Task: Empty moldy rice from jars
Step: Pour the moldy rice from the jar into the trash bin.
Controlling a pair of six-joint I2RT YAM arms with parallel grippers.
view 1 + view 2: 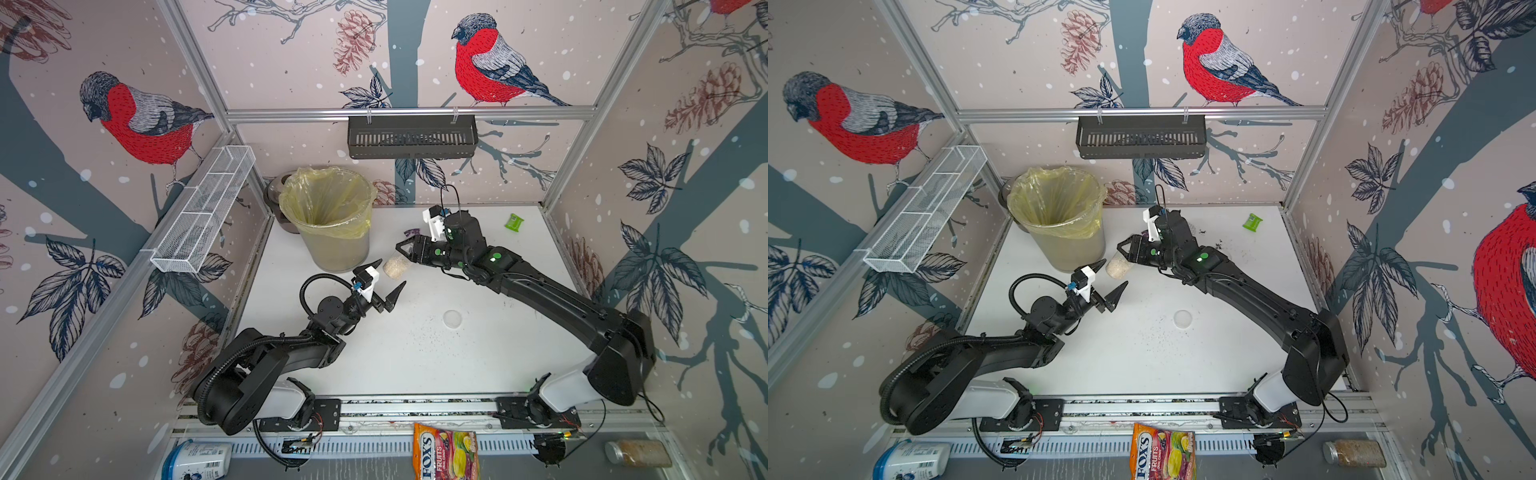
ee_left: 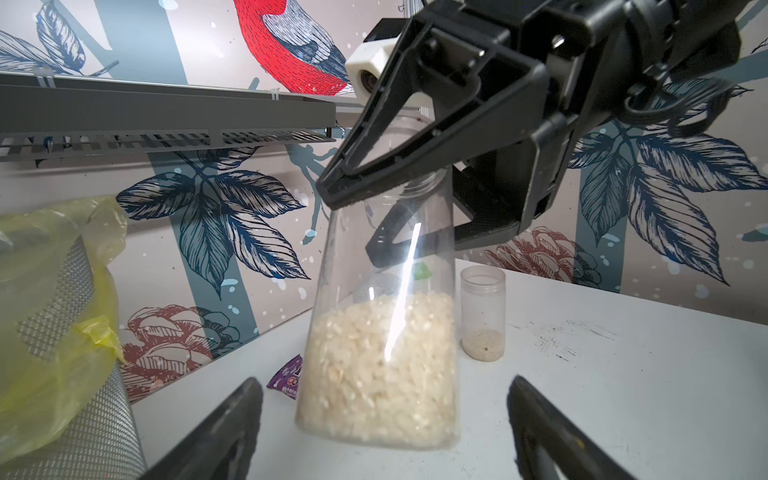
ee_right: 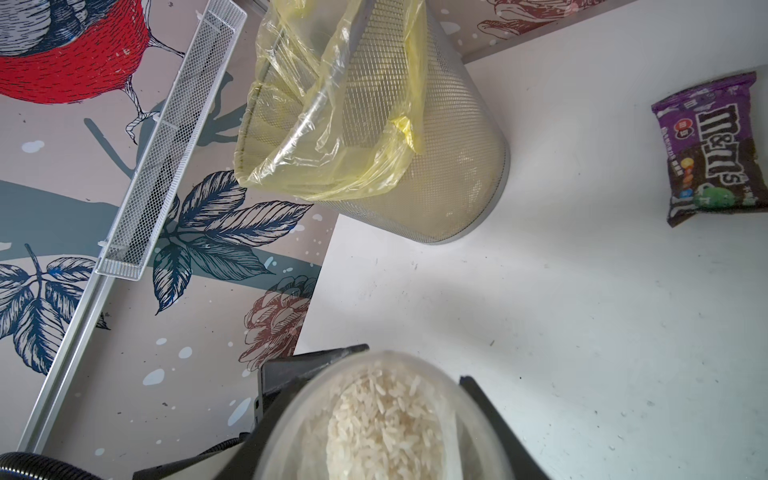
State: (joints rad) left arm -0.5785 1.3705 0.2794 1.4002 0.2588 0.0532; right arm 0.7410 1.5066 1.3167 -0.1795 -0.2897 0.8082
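Right pincer (image 1: 405, 254) pinches the tilted jar (image 1: 395, 266) of rice (image 2: 378, 365) near its top, while the jar's base sits just ahead of the left pincer (image 1: 392, 273), between its spread fingers and not touching them.

Black arms (image 1: 552, 299), white bases (image 1: 286, 401), green dots (image 1: 494, 256), pointed black left hand (image 1: 390, 274).

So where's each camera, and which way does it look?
Both top views: high at the front, looking down on the table; left arm, right arm show.
Left wrist: on the left arm, facing the jar in the right gripper; own fingers show.
Right wrist: on the right arm, facing the bin; own fingers grip the jar.
Wrist views share jar, bin.
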